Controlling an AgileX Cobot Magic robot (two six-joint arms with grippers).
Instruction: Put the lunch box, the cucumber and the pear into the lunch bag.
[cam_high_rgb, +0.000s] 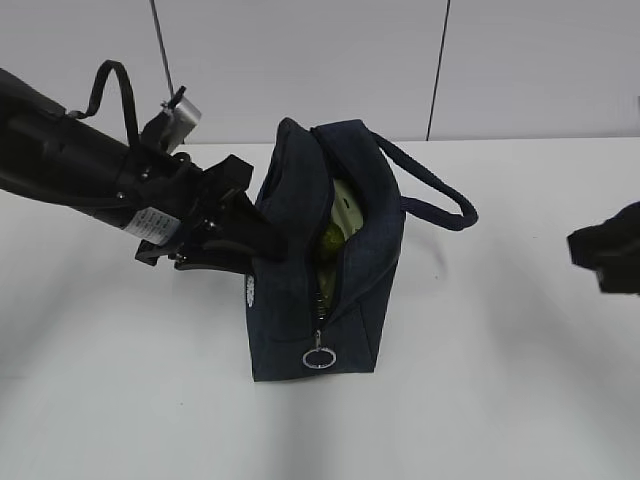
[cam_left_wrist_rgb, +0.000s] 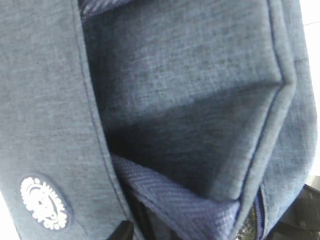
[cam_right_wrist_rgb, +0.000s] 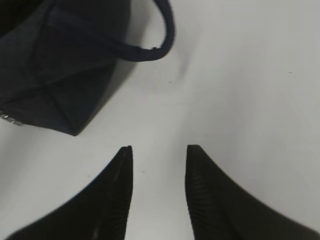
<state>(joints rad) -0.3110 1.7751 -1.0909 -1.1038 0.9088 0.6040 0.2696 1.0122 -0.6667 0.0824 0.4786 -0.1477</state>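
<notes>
Exterior view: dark navy fabric lunch bag (cam_high_rgb: 330, 290) is standing upright on the white surface (cam_high_rgb: 500, 380), its zipper open.
Left gripper (cam_high_rgb: 262, 240) is pressing against the bag's left side; whether it is clenched or released cannot be told. Inside the opening, a pale sage-green lunch box lid (cam_high_rgb: 347, 207) and something yellow-green (cam_high_rgb: 331, 240) are showing. Right gripper (cam_right_wrist_rgb: 157, 165) is hanging released over the bare surface, apart from the bag's looped strap handle (cam_right_wrist_rgb: 160, 35).
</notes>
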